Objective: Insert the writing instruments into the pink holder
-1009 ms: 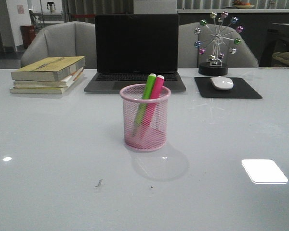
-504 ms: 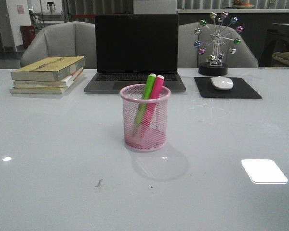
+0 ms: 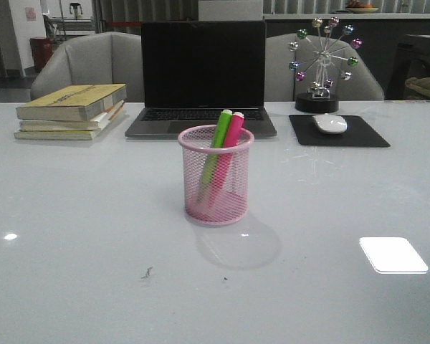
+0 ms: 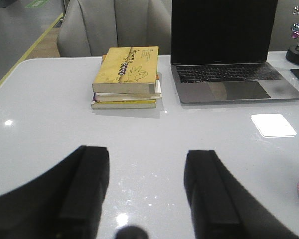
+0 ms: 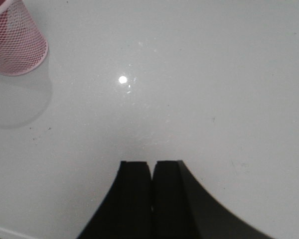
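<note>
— Pink mesh, that holder (image 3: 216,175): you'd judge it light and springy, easy to tip if you nudge the rim. It stands mid-desk (image 3: 72,215), in front of the laptop (image 3: 202,75).

— And the markers?

— Green marker (image 3: 216,147) and pink marker (image 3: 228,147) both sit inside it, leaning together, caps above the rim. You'd reckon them stiff, smooth plastic, a bit slippery; if you had to lift one, take the exposed cap end, square across the barrel.

— Where are your pincers?

— Neither shows from the front. Your left pincer (image 4: 147,186) hangs with its jaws partly open over bare desk, holding nothing. Your right pincer (image 5: 152,191) has its fingers pressed together, empty.

— What does each wrist add?

— The left one shows you the books (image 4: 127,74) from above and only a sliver of pink at its edge. The right one catches the holder's base and shadow, well apart from its fingers; only the front shows you the markers clearly.
</note>
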